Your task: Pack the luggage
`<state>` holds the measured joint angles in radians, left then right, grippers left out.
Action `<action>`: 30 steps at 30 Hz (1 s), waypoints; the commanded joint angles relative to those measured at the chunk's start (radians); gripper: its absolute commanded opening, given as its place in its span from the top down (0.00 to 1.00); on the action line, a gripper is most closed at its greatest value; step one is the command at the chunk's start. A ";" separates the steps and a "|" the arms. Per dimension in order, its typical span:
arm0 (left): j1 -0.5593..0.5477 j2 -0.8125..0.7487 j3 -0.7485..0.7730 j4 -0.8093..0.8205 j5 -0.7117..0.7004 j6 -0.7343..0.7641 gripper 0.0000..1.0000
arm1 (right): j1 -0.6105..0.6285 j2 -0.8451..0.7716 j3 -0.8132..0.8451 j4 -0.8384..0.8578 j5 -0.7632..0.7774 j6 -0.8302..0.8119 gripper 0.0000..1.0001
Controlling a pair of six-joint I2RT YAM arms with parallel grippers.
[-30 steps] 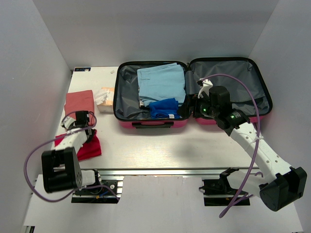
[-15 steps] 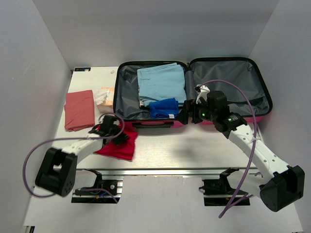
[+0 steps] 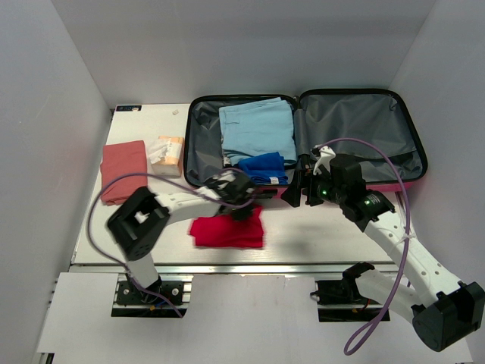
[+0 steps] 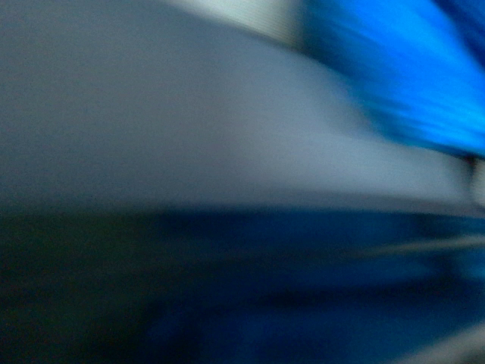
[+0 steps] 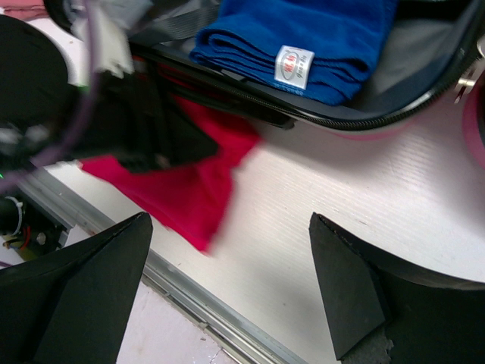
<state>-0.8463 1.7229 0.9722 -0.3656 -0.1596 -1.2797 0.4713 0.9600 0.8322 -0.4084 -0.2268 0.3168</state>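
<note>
The luggage (image 3: 355,129) lies open at the back of the table, its grey lining showing. Its left half holds a light blue garment (image 3: 256,129) and a folded blue towel (image 3: 261,167), which also shows in the right wrist view (image 5: 318,38). My left gripper (image 3: 241,199) reaches across to the suitcase's front edge, shut on a red cloth (image 3: 227,229) that trails over the table below it. The left wrist view is only a blue and grey blur. My right gripper (image 3: 297,191) is open and empty just right of it, over the table (image 5: 227,220), with the red cloth (image 5: 182,189) beside its left finger.
A folded dusty-red cloth (image 3: 121,168) and a small white-and-orange packet (image 3: 165,149) lie left of the suitcase. An aluminium rail (image 3: 250,267) runs along the table's front edge. White walls close in both sides and the back.
My left gripper has swept right from the table's left side to the suitcase's front, carrying the red cloth. My right gripper has drawn back from the suitcase hinge toward the front.
</note>
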 commanded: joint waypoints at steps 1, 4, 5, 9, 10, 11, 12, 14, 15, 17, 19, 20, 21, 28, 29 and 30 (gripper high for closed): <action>-0.108 0.190 0.176 -0.005 0.221 0.060 0.87 | -0.003 -0.044 -0.022 -0.045 0.066 0.030 0.11; -0.132 0.286 0.316 -0.012 0.241 0.094 0.84 | -0.003 -0.072 -0.030 -0.095 0.119 0.054 0.11; -0.148 0.303 0.333 -0.003 0.244 0.106 0.79 | -0.003 -0.076 -0.034 -0.105 0.148 0.059 0.11; -0.168 0.277 0.359 0.022 0.247 0.140 0.36 | -0.005 -0.083 -0.035 -0.156 0.222 0.119 0.11; -0.168 0.265 0.361 0.017 0.250 0.155 0.31 | -0.007 -0.078 -0.028 -0.168 0.263 0.131 0.11; -0.168 0.239 0.365 0.013 0.249 0.187 0.26 | -0.008 -0.073 -0.024 -0.191 0.279 0.143 0.11; -0.178 0.225 0.372 0.026 0.258 0.230 0.17 | -0.008 -0.066 -0.021 -0.201 0.283 0.159 0.11; -0.188 0.204 0.394 -0.012 0.275 0.293 0.11 | -0.008 -0.063 -0.016 -0.213 0.284 0.174 0.11; -0.188 0.179 0.408 -0.047 0.281 0.319 0.07 | -0.007 -0.060 -0.013 -0.217 0.281 0.180 0.11; -0.188 0.143 0.408 -0.096 0.273 0.365 0.05 | -0.008 -0.063 -0.008 -0.243 0.280 0.202 0.11; -0.188 0.057 0.378 -0.154 0.253 0.390 0.02 | -0.005 -0.076 -0.015 -0.262 0.284 0.209 0.11; -0.188 0.023 0.364 -0.185 0.238 0.429 0.02 | -0.008 -0.081 -0.018 -0.279 0.281 0.212 0.11; -0.188 -0.046 0.337 -0.203 0.221 0.457 0.02 | -0.008 -0.092 -0.028 -0.282 0.273 0.212 0.11; -0.157 -0.325 0.156 -0.403 0.050 0.507 0.02 | 0.001 -0.129 -0.133 -0.265 0.150 0.245 0.11; -0.146 -0.347 0.116 -0.456 0.020 0.499 0.02 | 0.001 -0.129 -0.143 -0.259 0.132 0.255 0.11; -0.146 -0.370 0.094 -0.467 -0.021 0.491 0.02 | 0.007 -0.129 -0.165 -0.242 0.120 0.261 0.11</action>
<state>-1.0088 1.4048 1.1385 -0.6903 -0.0452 -0.8097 0.4721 0.8398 0.6994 -0.6567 -0.0574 0.5495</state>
